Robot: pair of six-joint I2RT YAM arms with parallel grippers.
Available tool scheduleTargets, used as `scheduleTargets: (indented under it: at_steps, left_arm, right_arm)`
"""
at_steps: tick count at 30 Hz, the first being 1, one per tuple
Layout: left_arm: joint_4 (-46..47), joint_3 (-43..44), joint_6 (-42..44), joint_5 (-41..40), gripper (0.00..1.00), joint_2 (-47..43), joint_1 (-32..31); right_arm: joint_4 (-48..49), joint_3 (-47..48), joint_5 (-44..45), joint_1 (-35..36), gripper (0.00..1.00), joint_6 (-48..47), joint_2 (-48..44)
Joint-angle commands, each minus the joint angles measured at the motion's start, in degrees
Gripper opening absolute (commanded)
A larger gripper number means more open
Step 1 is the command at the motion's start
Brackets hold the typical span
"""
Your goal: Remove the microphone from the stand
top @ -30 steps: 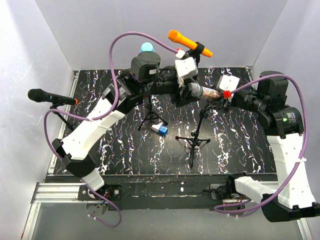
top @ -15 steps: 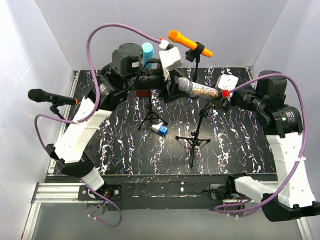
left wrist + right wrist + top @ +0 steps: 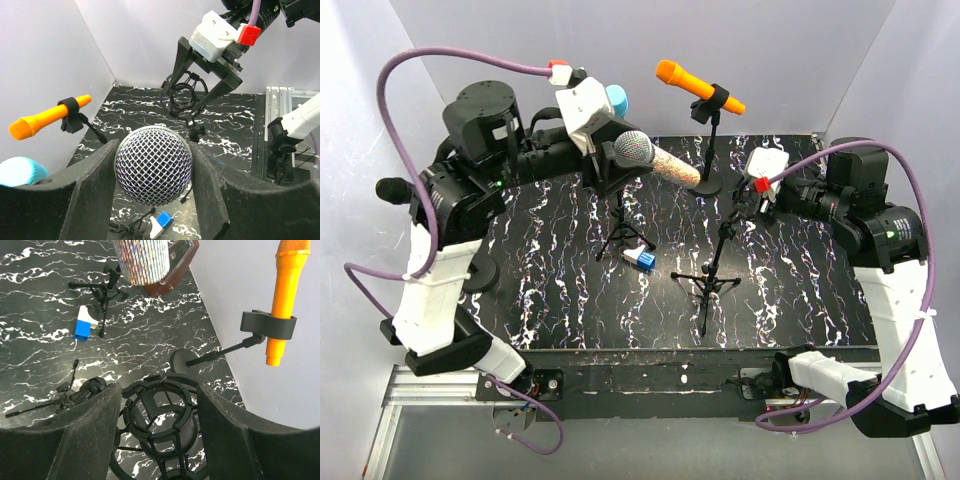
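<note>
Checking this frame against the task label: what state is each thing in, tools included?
Glitter mic: off its mount, lifted, gripped by the left tool.
Mount: empty, upright on its tripod.
Right tool: jaws either side of the mount; contact unclear.
Orange mic: clipped in its stand.
Black mic: mostly hidden by the left arm.
Blue mic: only its head shows.

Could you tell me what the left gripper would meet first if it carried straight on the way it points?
Probably the shock mount that the right gripper straddles. It lies dead ahead of the left gripper, beyond the microphone it holds. Depth is unclear, though.
</note>
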Motion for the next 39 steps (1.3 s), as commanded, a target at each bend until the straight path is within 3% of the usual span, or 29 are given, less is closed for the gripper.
scheduleTargets:
  at_steps: [1, 8, 15, 20, 28, 30, 34, 36, 37, 39]
  left_arm:
    - [-1.34, 0.99, 2.09, -1.90, 0.00, -2.12, 0.81]
    - [0.24, -4.12, 1.21, 0.64, 0.00, -2.83, 1.52]
    - [0.33, -0.78, -0.19, 3.37, 0.00, 0.69, 1.52]
    - [-0.55, 0.45, -0.81, 4.77, 0.00, 1.75, 1.61]
    - [-0.11, 0.63, 0.06, 4.86, 0.00, 2.10, 1.61]
    - [-0.02, 0.54, 0.24, 4.86, 0.00, 2.10, 1.69]
    - [1.20, -0.77, -0.02, 2.77, 0.00, 1.66, 1.69]
    - [2.87, -2.00, 0.24, 0.57, 0.13, 1.05, 1.69]
    - [3.23, -1.92, 0.94, 0.29, 0.06, 0.78, 1.69]
    - [1.83, -0.52, 2.26, 0.90, 0.00, 1.39, 1.78]
  right_arm:
    - [-6.29, 4.71, -0.85, 1.61, 0.71, 5.26, 0.62]
    - [-7.43, 15.61, -3.93, 8.37, 0.83, 14.67, 5.45]
    - [-0.32, 18.17, -3.84, 15.93, 0.84, 18.98, 11.25]
    - [6.62, 18.96, -4.90, 17.26, 0.84, 25.13, 14.95]
    - [9.80, 19.75, -7.89, 19.89, 0.79, 26.28, 17.32]
    - [10.41, 19.66, -7.89, 20.60, 0.73, 26.63, 17.68]
    - [10.94, 21.06, -7.27, 21.21, 0.38, 27.86, 19.08]
    - [10.50, 21.94, -6.31, 21.30, 0.15, 28.21, 19.35]
    - [10.59, 21.86, -5.61, 21.30, 0.05, 28.13, 18.91]
    - [11.20, 20.55, -4.55, 21.22, 0.01, 27.77, 17.68]
